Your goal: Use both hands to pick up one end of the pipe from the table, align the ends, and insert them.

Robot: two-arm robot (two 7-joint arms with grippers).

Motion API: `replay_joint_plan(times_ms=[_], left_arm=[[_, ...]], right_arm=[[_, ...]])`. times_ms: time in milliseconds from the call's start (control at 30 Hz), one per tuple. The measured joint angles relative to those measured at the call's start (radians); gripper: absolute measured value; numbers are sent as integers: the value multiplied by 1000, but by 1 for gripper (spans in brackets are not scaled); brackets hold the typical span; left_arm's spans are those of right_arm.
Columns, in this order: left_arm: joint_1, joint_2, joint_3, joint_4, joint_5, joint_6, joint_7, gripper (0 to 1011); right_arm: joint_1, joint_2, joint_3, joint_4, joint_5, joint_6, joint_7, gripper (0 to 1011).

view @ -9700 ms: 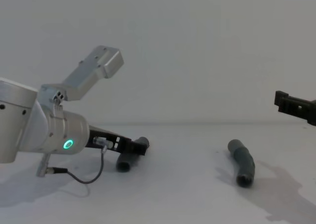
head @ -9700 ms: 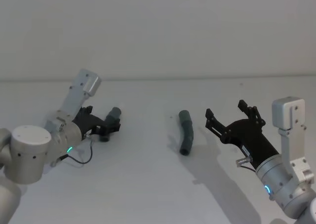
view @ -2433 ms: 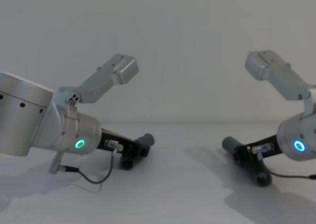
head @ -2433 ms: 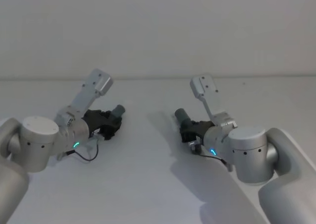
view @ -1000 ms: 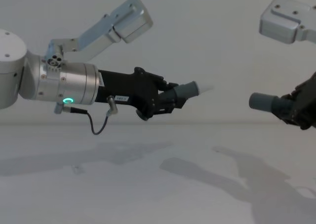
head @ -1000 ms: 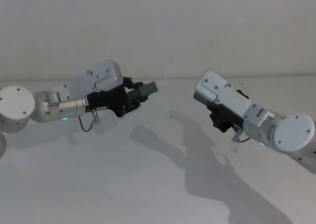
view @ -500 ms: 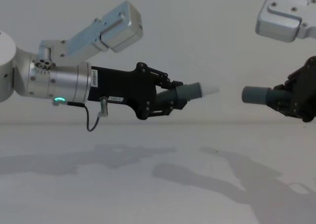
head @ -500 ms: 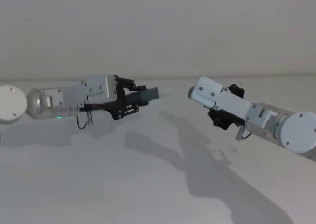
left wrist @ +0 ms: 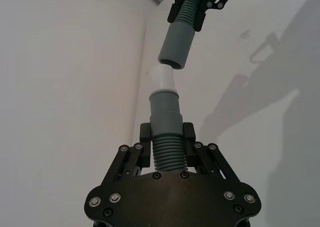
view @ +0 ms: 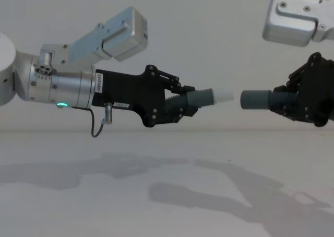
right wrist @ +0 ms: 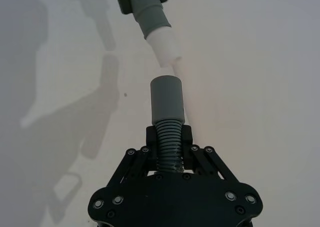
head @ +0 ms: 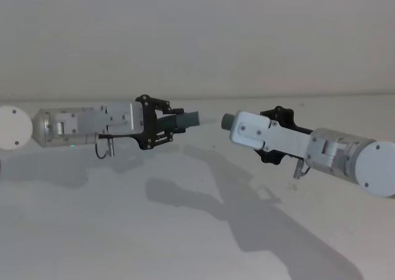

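**Cuff drawn up to the whitish tip, not yet on it**

Carried well above the table (view: 156, 205): the tipped pipe piece (view: 201, 98), with its whitish tip (view: 223, 95) aimed at the hollow cuff (view: 254, 99) of the other pipe piece (right wrist: 168, 118).

Compared with half a second ago, narrowed the gap ahead of the tip from wide to slim in the chest view. Also brought the cuff out past the right wrist housing (head: 256, 134) in the head view. Still parted from the tip by a sliver of open air, so not inserted.

From the right wrist view, slightly off line: tip slanted across the cuff's axis, not square to it. From the left wrist view, looks mouth-to-tip, though cannot tell touching from mere overlap.

Reads as alignment nearly done, with insertion next. Probably calls for a small angular correction before the push; otherwise risks butting the tip against the cuff's rim.

Behind the tip, pinched on the ribbed middle by the left gripper (view: 185, 99), with black fingers (left wrist: 145, 135) pressed against the corrugations. Opposite the tip, clamped the same way on the other piece's ribs by the right gripper (view: 284, 100). Farther back from the tip, a green ring light (view: 61, 105) on the left arm.

As for writing: a small pale label (view: 121, 105) on the left gripper's flank, behind the tip, too small to read. No brand legible anywhere.
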Motion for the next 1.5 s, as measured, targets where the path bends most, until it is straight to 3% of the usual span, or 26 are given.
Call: replay_joint_plan(times_ms=[533,1500], left_arm=[[-8,-12,7,28,7,-52,-9,341],[8,-2,19,7,16,-66,-5,340]], right_arm=[[-1,31,-7,-33,-30,-29,32,245],[-7,14,9,-38,-39,-59,60,245]])
